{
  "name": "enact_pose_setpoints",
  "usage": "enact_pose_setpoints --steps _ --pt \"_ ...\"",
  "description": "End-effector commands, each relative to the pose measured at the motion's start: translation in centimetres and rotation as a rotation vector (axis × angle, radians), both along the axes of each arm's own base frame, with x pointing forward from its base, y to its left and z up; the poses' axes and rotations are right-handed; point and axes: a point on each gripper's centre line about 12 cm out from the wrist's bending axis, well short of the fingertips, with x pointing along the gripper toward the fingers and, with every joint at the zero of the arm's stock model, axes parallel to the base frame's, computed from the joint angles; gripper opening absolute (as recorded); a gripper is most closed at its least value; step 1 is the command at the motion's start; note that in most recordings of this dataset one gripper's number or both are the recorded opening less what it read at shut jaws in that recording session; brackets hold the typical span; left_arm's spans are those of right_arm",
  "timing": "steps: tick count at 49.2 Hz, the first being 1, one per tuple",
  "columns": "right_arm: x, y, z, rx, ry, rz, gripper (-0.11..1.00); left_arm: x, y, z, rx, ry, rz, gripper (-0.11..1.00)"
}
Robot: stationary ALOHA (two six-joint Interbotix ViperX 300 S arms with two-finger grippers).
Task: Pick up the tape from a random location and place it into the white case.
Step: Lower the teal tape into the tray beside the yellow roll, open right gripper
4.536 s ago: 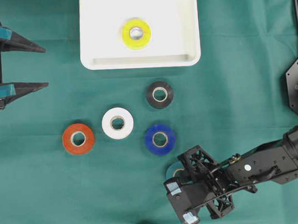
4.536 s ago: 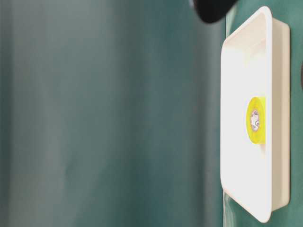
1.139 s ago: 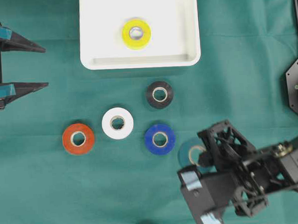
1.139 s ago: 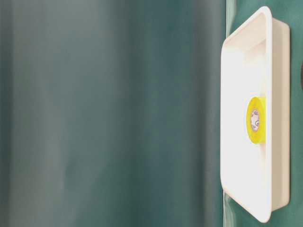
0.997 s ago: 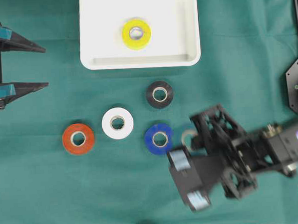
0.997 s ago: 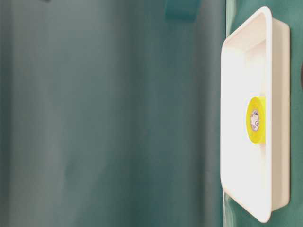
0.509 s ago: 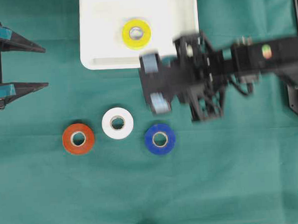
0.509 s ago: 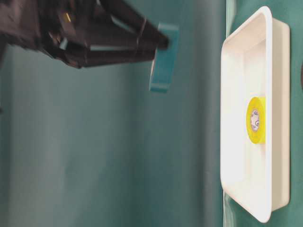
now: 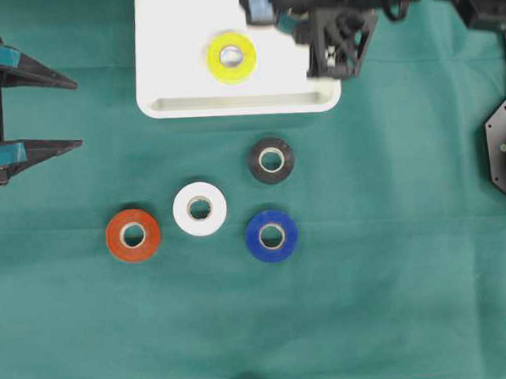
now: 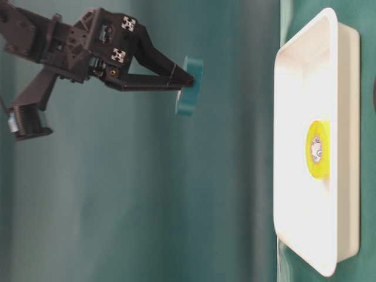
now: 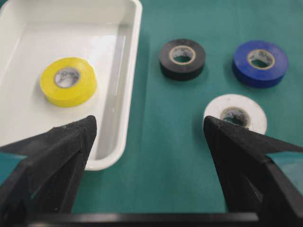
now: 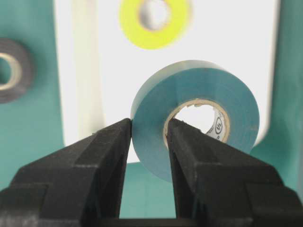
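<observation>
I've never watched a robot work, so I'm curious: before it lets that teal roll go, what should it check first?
1. Grip: right pincer pinches the teal tape through its wall. Ok.
2. Roll over the white case: ok.
3. Room to land beside the yellow tape: ok.
4. Roll lowered close to the case floor: not ok, it hangs well above in the table-level view.
5. Left pincer open and off to the side: ok.

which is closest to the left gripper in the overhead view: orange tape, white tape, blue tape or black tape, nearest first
From the left gripper, at the left edge:
1. Orange tape, below and right of it.
2. White tape, further right.
3. Black tape, below the white case.
4. Blue tape, lowest on the right.
</observation>
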Motion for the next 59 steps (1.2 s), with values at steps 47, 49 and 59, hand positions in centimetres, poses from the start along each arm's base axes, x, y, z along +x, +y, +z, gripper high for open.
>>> enact_pose_setpoints --steps 47,49,59 --pt "1.4 -1.0 -4.0 0.005 -0.025 -0.006 0.28 0.2 0.1 0.3 -0.002 -0.006 0.004 0.99" --pt "1.6 -1.0 -4.6 0.008 -0.027 -0.005 0.28 0.2 0.1 0.3 -0.001 -0.006 0.003 0.99" --pt "2.2 -1.1 -8.5 0.020 -0.003 0.005 0.28 0.2 0.1 0.3 -0.001 -0.006 0.003 0.99"
